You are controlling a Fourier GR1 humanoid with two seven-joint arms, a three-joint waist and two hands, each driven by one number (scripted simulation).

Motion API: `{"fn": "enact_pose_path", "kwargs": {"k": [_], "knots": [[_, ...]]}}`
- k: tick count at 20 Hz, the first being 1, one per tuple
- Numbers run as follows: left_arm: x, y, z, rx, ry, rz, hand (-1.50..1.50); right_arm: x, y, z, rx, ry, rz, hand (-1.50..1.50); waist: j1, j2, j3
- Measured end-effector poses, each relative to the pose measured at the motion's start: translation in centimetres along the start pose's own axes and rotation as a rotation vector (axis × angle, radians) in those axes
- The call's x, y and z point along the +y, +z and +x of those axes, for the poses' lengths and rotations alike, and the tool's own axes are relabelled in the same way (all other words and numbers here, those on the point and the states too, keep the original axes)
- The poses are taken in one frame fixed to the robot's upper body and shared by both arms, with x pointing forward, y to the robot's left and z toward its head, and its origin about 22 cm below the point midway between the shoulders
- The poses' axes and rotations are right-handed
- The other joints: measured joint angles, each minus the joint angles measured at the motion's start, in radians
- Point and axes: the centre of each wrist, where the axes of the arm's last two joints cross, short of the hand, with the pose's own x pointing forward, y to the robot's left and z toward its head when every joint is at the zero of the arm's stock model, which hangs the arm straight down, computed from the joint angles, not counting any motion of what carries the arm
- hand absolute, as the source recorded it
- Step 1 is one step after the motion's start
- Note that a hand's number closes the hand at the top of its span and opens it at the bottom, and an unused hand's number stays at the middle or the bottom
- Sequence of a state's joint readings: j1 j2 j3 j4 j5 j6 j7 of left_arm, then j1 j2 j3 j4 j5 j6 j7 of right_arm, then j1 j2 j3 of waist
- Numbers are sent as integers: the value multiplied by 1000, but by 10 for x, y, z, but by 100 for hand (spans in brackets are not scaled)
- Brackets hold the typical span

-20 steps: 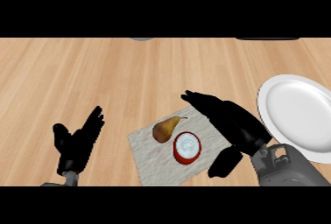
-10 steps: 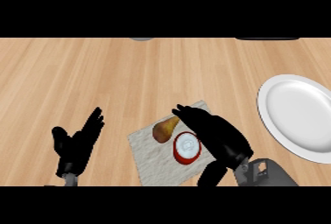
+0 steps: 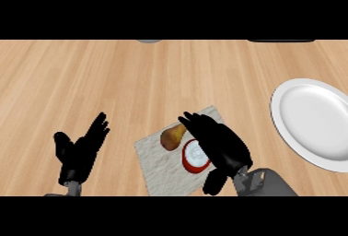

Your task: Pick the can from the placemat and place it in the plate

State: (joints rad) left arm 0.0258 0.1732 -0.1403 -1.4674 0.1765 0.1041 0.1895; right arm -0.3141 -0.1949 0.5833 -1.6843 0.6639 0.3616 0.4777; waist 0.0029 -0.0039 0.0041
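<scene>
One can [image 3: 192, 156] sits just beside a pear [image 3: 171, 137] on the placemat [image 3: 159, 175]. Right hand [image 3: 221, 143] spread open over the can, gripping nothing. Left hand [image 3: 78, 152] rests open lower left; plate [image 3: 309, 120] well apart.

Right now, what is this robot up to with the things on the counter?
The robot's right hand hovers open just over a red-rimmed can that stands on a placemat, next to a pear. It has not closed on the can yet. The white plate sits off to the right, with no can on it. The left hand rests open at the lower left, touching nothing.
</scene>
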Motion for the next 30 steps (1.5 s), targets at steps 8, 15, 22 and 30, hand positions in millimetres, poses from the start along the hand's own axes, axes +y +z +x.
{"fn": "enact_pose_path", "kwargs": {"k": [8, 15, 22, 30], "knots": [[-3, -1, 0, 0, 7, 0, 0, 16, -21, -1, 12, 28, 51, 150, 1, 0, 1], [-4, -2, -1, -9, 2, 6, 0, 26, -29, -7, -50, 133, 61, 150, 0, -5, -1], [1, -4, 4, 10, 2, 1, 0, 24, -26, -10, -85, 171, -10, 150, -1, -1, -1], [5, -2, 1, 25, 11, 31, 0, 46, -4, 9, 252, 12, -337, 150, -29, -8, 0]]}}
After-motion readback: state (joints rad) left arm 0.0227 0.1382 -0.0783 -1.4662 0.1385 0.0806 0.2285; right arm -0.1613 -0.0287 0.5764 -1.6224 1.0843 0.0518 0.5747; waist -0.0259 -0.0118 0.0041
